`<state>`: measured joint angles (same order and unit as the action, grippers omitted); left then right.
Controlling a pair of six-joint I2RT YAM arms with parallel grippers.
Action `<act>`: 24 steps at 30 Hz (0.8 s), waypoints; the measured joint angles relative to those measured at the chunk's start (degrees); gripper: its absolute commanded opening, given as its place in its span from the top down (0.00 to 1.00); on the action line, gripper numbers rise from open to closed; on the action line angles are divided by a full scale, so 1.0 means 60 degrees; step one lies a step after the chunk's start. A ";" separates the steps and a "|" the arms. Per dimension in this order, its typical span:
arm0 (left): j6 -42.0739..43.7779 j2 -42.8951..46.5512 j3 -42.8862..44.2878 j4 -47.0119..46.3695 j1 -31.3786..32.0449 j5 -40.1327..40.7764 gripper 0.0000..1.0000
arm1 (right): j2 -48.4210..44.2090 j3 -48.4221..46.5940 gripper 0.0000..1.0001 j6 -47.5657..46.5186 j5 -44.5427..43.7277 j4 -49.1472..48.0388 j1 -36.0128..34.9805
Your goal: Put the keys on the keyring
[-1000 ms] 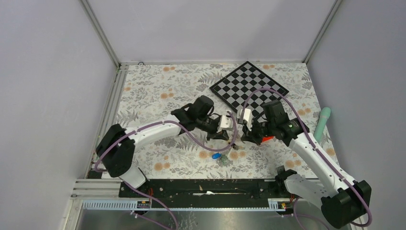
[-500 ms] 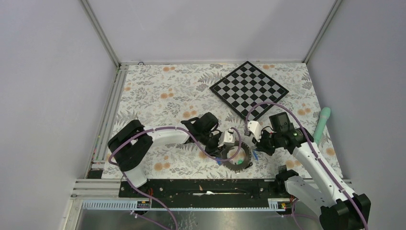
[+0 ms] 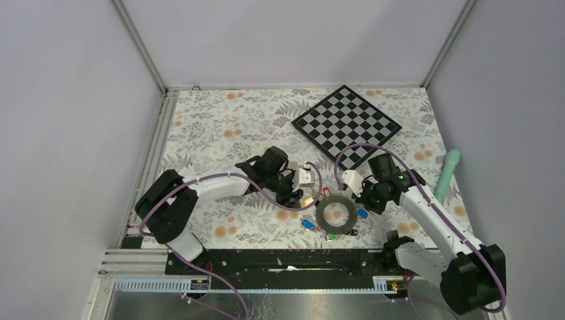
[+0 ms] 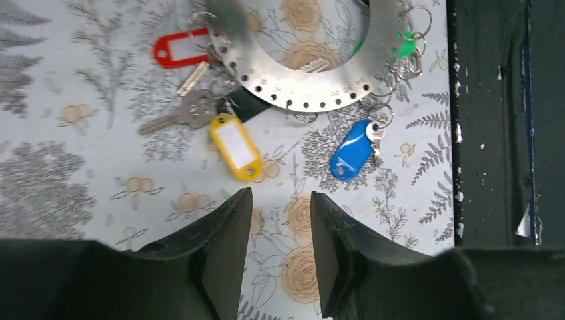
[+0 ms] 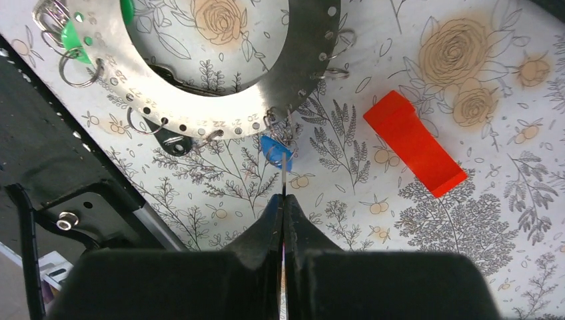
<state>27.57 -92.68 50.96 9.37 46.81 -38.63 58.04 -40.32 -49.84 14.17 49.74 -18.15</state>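
Note:
The dark grey keyring (image 3: 333, 213) lies flat on the flowered table near the front edge, with tagged keys hanging round its rim. In the left wrist view the keyring (image 4: 300, 83) carries a red tag (image 4: 180, 50), a yellow tag (image 4: 235, 147), a blue tag (image 4: 351, 159) and a green tag (image 4: 400, 47). My left gripper (image 3: 298, 195) (image 4: 280, 197) stands open just short of the yellow tag, with nothing between its fingers. My right gripper (image 3: 367, 204) (image 5: 283, 200) is shut on the thin blade of a blue-tagged key (image 5: 273, 150) that hangs on the keyring (image 5: 313, 40).
A chequered board (image 3: 346, 123) lies at the back right. A teal cylinder (image 3: 448, 175) rests by the right wall. A red oblong block (image 5: 413, 143) lies right of the ring. The black front rail (image 3: 280, 260) (image 4: 506, 133) runs close in front of the ring.
The keyring, held up between both grippers a second ago, has come down flat onto the table. My left gripper has opened, let go and drawn back. The right gripper stays shut.

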 measured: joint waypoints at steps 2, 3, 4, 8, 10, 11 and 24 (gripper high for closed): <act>-0.0004 0.0233 0.0000 0.0000 -0.0186 0.0022 0.55 | 0.0302 0.0036 1.00 -0.0018 -0.0106 -0.0109 0.0007; -0.0004 0.0364 0.0000 0.0007 -0.0259 0.0022 0.54 | 0.0488 0.0044 1.00 -0.0022 -0.0197 -0.0178 0.0007; 0.0000 0.0466 0.0000 0.0015 -0.0310 0.0025 0.54 | 0.0623 0.0055 1.00 -0.0025 -0.0237 -0.0233 0.0011; 0.0040 0.0940 0.0000 0.0182 -0.0608 0.0022 0.51 | 0.1100 0.0080 0.96 -0.0055 -0.0525 -0.0477 0.0018; 0.0073 0.1158 -0.0004 0.0266 -0.0812 0.0022 0.50 | 0.1253 0.0095 0.94 -0.0062 -0.0692 -0.0597 0.0022; 0.0076 0.1308 -0.0018 0.0270 -0.0940 0.0022 0.49 | 0.1337 0.0102 0.93 -0.0066 -0.0790 -0.0670 0.0022; 0.0106 0.2404 -0.0146 0.0302 -0.1938 0.0437 0.39 | 0.2142 0.0197 0.81 -0.0044 -0.1763 -0.1151 0.0029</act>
<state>28.21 -78.26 50.09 11.18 35.18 -36.01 70.89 -39.13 -50.11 3.60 42.83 -17.98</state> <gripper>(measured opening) 0.600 0.161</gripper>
